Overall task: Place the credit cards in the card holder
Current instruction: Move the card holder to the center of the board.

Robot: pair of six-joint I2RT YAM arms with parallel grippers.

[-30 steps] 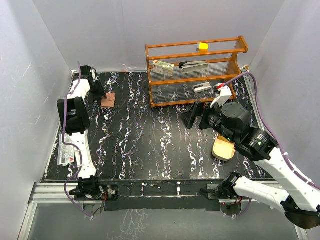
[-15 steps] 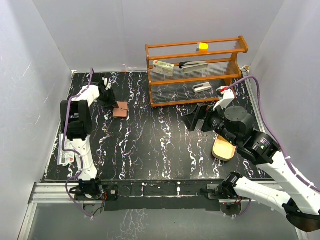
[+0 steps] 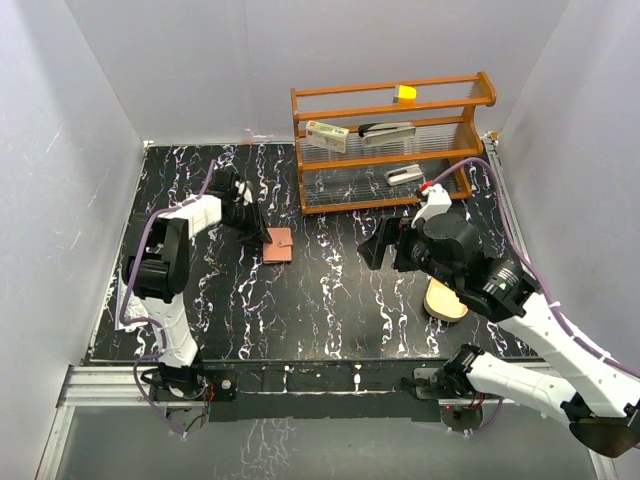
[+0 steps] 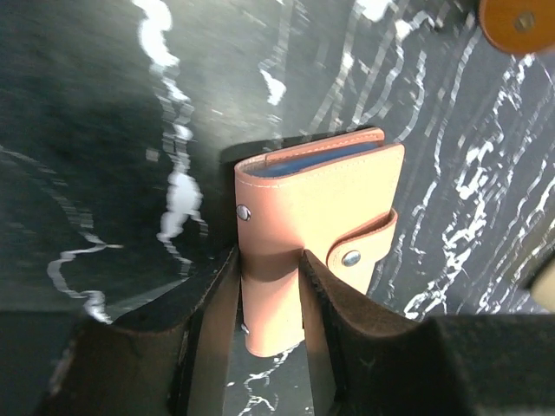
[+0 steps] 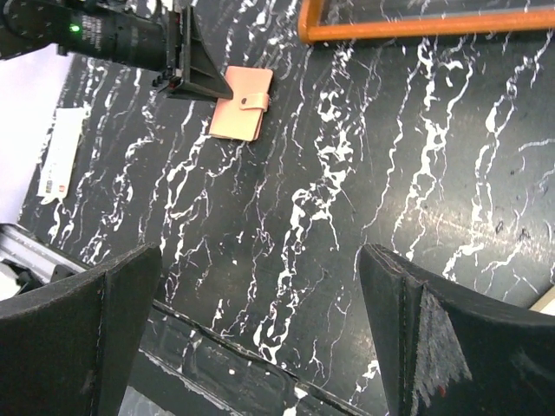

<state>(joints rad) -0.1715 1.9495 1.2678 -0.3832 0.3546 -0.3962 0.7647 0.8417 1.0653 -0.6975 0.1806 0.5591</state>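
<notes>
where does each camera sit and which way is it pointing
Top external: above and behind the bases, looking down at the black marbled table; both arms show, with the left end effector and right end effector.
Left wrist: on the left arm, looking along its fingers, shut on the reddish-brown leather folding card holder.
Right wrist: on the right arm, looking down across the table; its open fingers fill the bottom corners.
Shared: all three show the card holder.

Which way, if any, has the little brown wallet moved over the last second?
Yes. The card holder, gripped by the left tool, slid right and nearer, toward the left leg of the wooden rack.
</notes>
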